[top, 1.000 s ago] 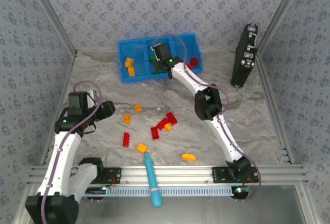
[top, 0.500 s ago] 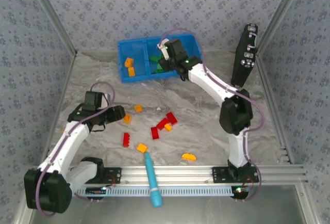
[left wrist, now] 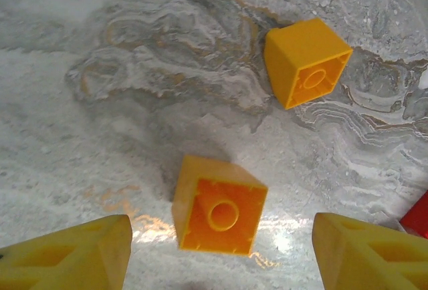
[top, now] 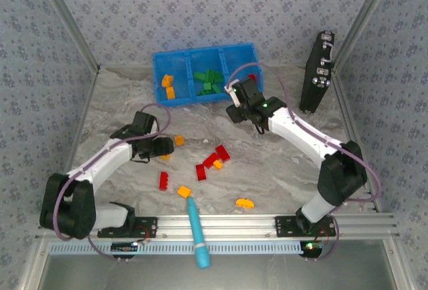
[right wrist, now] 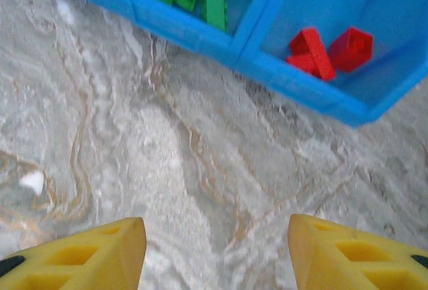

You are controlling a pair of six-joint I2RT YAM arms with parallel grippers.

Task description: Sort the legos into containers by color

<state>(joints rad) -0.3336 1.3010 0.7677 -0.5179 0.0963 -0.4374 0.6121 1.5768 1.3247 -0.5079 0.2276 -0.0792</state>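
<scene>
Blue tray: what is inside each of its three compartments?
Left: two orange bricks. Middle: a pile of green bricks. Right: red bricks, at least two; the right arm covers part of that compartment from above, so more may be hidden.

Blue tray [top: 175, 59]; green legos [top: 208, 81], red legos [top: 221, 152], orange legos [top: 168, 87]; grey-marbled table [top: 267, 170].

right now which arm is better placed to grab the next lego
Left. The left fingers, open, flank an orange lego on the table; the right fingers hang open over bare table beside the blue tray.
</scene>
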